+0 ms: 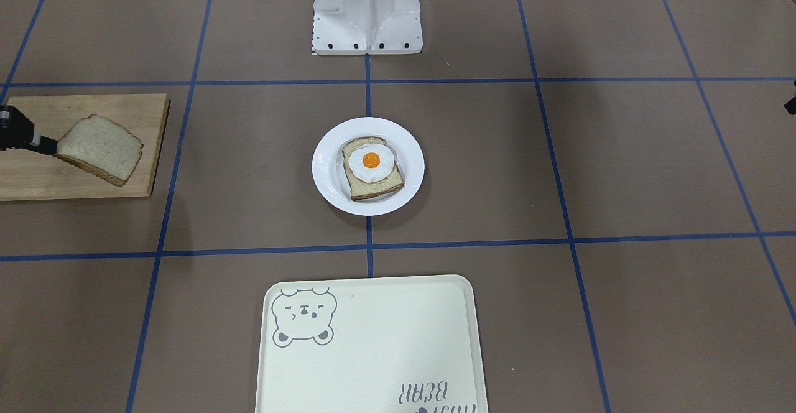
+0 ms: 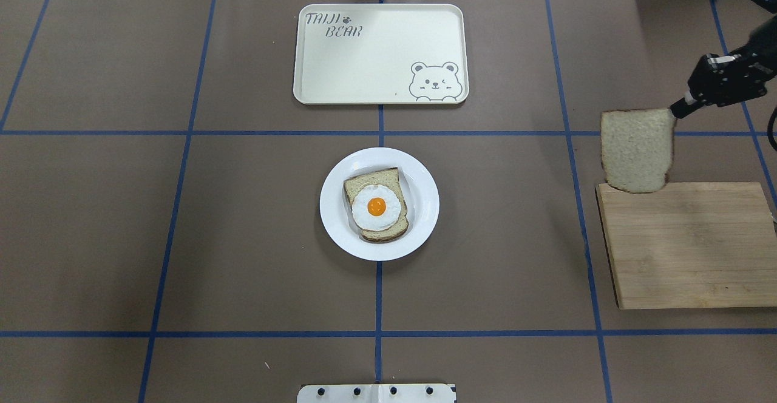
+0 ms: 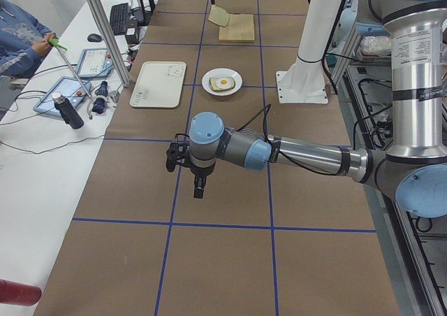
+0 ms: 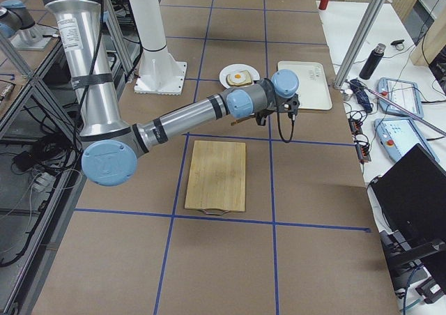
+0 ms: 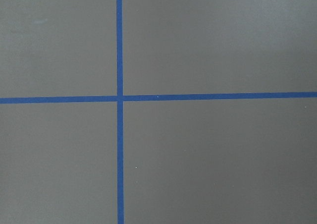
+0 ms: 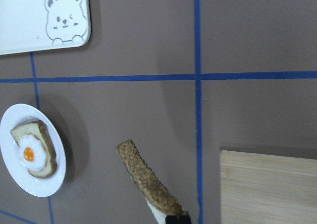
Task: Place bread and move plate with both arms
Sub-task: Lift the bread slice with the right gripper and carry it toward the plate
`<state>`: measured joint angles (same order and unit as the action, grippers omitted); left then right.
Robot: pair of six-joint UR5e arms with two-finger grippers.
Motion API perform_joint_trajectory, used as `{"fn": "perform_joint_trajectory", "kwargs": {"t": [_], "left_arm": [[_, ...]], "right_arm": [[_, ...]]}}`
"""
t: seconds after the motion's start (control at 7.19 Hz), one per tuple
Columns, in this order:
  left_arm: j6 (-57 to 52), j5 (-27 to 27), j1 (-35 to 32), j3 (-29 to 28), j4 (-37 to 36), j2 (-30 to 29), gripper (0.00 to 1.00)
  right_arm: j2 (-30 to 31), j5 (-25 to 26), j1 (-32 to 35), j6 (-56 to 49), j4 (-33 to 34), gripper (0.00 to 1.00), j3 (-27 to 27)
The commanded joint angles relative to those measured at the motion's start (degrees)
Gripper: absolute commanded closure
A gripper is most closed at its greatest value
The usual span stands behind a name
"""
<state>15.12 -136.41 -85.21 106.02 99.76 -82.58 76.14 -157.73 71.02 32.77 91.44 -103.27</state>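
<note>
The bread [image 2: 637,157], a square pale slice with a dark crust and a fine crumb, hangs tilted in the air toward the counter's [image 2: 182,239] right end. It sits over the corner of a wooden board [image 2: 692,251] nearest the tray and the plate. The right pincer [image 2: 677,110] is closed narrowly on one corner of the slice, so the rest sticks out free; in the right wrist view the bread shows edge-on as a thin crusted strip. The board is a rectangle of light, straight-grained wood lying flat near the right end. Between the bread and the plate [image 2: 340,221] lies only brown, matte paper covering crossed by a line of blue tape. The plate, round, glossy and white with a raised rim, sits at the middle of the counter on a line of tape. It carries a second slice topped with a fried egg [image 2: 376,206], white with a round orange yolk. Toward the far edge, opposite the robot's white base [image 2: 376,394], lies a cream rectangular tray [image 2: 376,57] with rounded corners, a bear drawing and lettering. The left pincer [image 3: 199,192] hangs over bare covering toward the counter's left end, well apart from everything. It is wide open.
</note>
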Motion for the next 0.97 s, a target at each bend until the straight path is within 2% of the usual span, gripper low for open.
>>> {"fn": "perform_joint_trajectory", "kwargs": {"t": [0.0, 0.28, 0.56, 0.84], "left_arm": [[0.0, 0.1, 0.0, -0.4, 0.0, -0.1, 0.02], [0.0, 0.1, 0.1, -1.1, 0.0, -0.4, 0.02], [-0.1, 0.1, 0.1, -1.7, 0.1, -0.5, 0.02], [-0.1, 0.1, 0.0, -1.8, 0.1, -0.5, 0.02]], "right_arm": [[-9.8, 0.7, -10.8, 9.6, -0.4, 1.00, 0.5], [-16.3, 1.6, -17.1, 15.1, -1.3, 1.00, 2.3], [-23.1, 1.9, -20.2, 15.8, -8.3, 1.00, 12.1], [-28.0, 2.1, -22.0, 16.7, -8.4, 1.00, 15.7]]}}
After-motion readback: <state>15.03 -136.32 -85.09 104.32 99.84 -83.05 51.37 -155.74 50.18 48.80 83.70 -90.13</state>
